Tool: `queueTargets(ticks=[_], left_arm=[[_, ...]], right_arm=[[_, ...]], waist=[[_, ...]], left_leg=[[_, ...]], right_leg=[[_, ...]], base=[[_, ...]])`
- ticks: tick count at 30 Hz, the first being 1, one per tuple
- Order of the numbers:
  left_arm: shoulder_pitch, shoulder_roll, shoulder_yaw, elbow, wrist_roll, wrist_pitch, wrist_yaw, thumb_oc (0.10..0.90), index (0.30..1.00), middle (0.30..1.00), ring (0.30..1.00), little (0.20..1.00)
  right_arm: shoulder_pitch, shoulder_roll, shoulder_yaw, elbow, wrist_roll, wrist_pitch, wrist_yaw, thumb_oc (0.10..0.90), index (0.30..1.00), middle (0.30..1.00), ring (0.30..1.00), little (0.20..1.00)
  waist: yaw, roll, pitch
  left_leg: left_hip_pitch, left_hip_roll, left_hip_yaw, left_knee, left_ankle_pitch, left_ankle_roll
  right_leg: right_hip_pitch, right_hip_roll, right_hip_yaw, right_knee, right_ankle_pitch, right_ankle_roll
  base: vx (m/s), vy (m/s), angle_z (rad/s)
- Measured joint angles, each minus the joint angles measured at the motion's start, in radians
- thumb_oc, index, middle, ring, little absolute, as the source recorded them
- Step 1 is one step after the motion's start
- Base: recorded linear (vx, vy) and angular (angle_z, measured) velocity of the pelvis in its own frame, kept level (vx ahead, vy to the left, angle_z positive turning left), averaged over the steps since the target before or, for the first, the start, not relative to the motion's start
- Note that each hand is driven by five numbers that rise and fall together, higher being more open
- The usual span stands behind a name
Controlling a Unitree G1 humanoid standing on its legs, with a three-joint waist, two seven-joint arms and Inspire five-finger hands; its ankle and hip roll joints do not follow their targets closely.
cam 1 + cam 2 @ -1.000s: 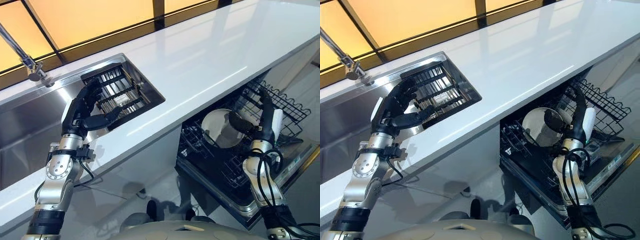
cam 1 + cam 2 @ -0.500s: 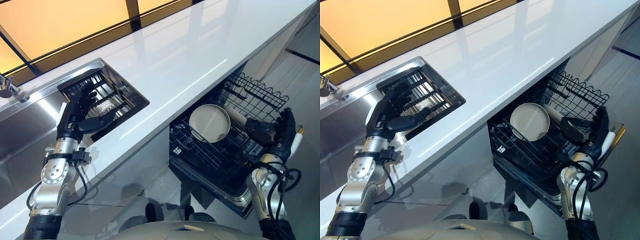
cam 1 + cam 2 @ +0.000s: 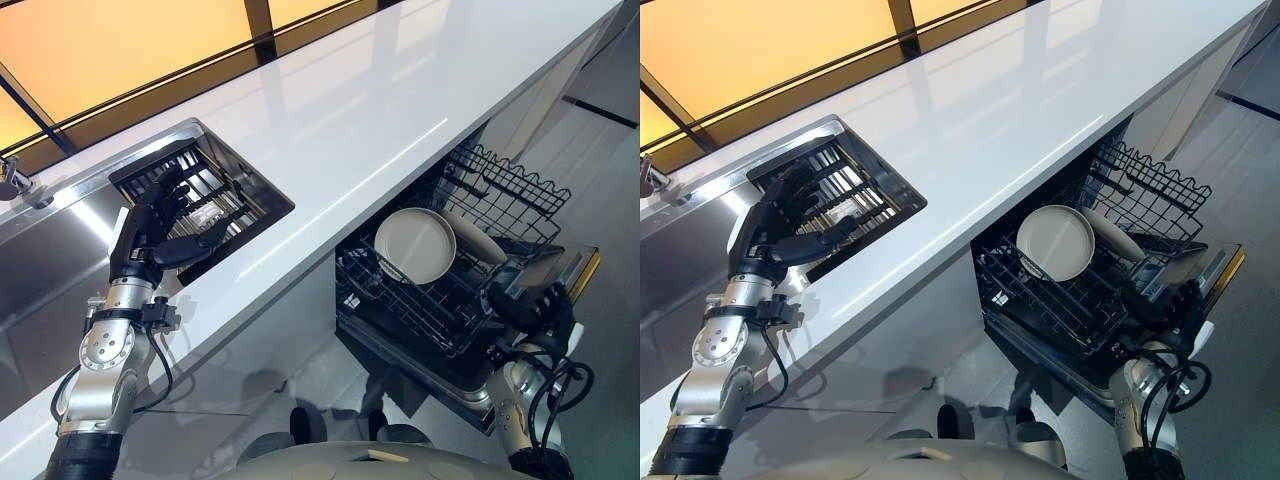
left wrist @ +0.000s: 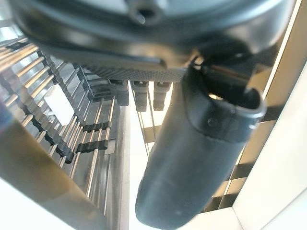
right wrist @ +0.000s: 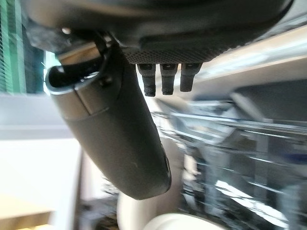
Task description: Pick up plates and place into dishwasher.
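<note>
One plate (image 3: pixel 415 244) upright in dishwasher rack (image 3: pixel 500 190), right hand (image 3: pixel 535 305) seemingly open, empty

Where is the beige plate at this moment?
In the left eye view the beige plate stands on edge in the dishwasher rack, under the white countertop, on the robot's right side.

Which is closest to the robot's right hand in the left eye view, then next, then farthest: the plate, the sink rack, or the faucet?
From the right hand:
1. Plate, standing in the dishwasher rack.
2. Sink rack, across the counter by the left hand.
3. Faucet, far left edge.
</note>
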Motion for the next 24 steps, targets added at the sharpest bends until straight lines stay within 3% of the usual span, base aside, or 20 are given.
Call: queueTargets(ticks=[14,19,24], left_arm=[[-0.010,0.015,0.000,0.000,0.000,0.002,0.007,0.800,0.900,0.900,0.900,0.900],[-0.027,0.017,-0.001,0.000,0.000,0.003,0.006,0.800,0.900,0.900,0.900,0.900],[-0.035,0.017,-0.004,0.004,0.001,0.006,0.004,0.800,0.900,0.900,0.900,0.900]], right_arm=[[-0.036,-0.003,0.033,0.217,0.059,0.027,0.052,0.800,0.900,0.900,0.900,0.900],[-0.055,-0.037,0.026,0.268,0.197,0.039,0.137,0.800,0.900,0.900,0.900,0.900],[-0.060,-0.064,-0.015,0.307,0.432,0.018,0.259,0.800,0.900,0.900,0.900,0.900]], waist=[[0.031,0.002,-0.001],[0.051,0.003,-0.001],[0.054,0.003,0.000]], left_leg=[[-0.019,-0.009,-0.052,0.000,0.009,0.002],[-0.030,-0.010,-0.070,0.000,0.018,0.002],[-0.033,-0.009,-0.081,0.000,0.025,-0.001]], right_leg=[[0.002,-0.005,-0.044,0.000,-0.001,0.001],[0.000,-0.004,-0.063,0.000,-0.001,0.001],[0.003,-0.003,-0.078,0.000,-0.004,0.004]], base=[[0.03,-0.023,0.10],[0.03,-0.025,0.11],[0.03,-0.016,0.06]])
